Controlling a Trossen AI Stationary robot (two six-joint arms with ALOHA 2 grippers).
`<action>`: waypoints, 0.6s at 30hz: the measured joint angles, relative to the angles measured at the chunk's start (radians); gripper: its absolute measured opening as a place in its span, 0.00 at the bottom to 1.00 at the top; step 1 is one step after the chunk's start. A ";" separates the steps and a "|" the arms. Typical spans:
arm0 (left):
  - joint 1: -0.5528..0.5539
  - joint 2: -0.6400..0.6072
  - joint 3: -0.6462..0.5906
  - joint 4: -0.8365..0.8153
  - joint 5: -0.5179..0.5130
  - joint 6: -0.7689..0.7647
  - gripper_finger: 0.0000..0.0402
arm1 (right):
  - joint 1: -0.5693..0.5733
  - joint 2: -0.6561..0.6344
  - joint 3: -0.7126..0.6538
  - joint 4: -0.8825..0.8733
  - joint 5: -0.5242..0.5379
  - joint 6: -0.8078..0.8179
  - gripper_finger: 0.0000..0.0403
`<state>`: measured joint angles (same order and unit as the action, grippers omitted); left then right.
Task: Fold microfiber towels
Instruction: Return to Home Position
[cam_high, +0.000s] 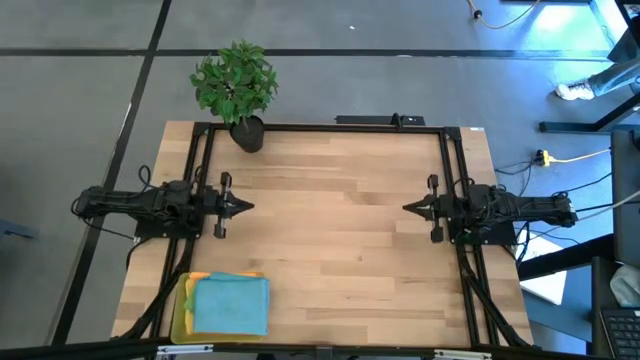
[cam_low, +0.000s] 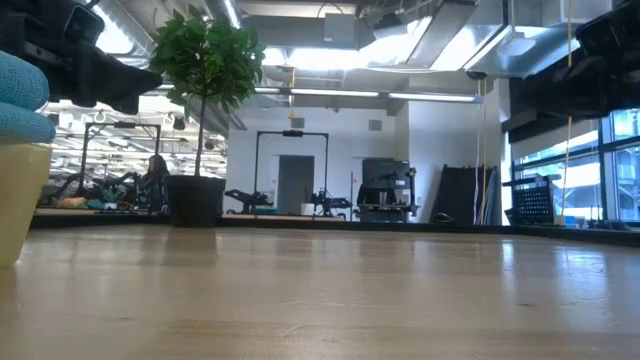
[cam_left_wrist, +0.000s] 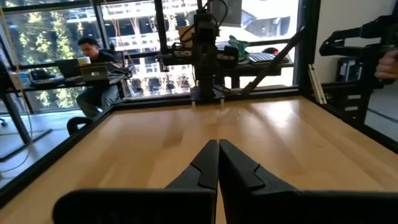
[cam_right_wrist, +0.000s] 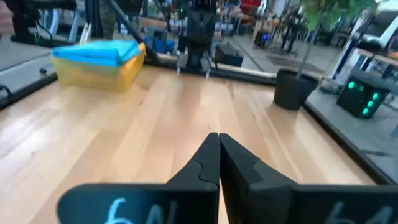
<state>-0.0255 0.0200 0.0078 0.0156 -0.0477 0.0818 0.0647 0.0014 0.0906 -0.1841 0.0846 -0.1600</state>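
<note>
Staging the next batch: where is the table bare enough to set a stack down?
Bare: the whole middle of the table between the left hand and right hand, both shut, and the front strip right of the yellow tray. Crowded: front-left corner, tray topped with a blue towel; potted plant at the back-left edge.

No print, brand or sign readable. Only blue hand-drawn scrawl (cam_right_wrist: 134, 213) on black body of right gripper (cam_right_wrist: 218, 135): first mark maybe "6", rest illegible.
</note>
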 joint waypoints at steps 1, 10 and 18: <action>0.000 0.000 0.000 0.000 0.000 0.000 0.01 | 0.000 0.000 0.000 -0.014 0.000 0.001 0.01; 0.000 0.000 0.000 -0.003 0.066 -0.043 0.01 | -0.001 0.000 0.000 -0.065 0.017 0.017 0.00; 0.000 0.000 0.000 -0.004 0.065 -0.046 0.01 | -0.001 0.000 0.000 -0.021 0.006 -0.006 0.00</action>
<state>-0.0255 0.0196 0.0082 0.0120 0.0177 0.0357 0.0634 0.0017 0.0906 -0.2050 0.0901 -0.1660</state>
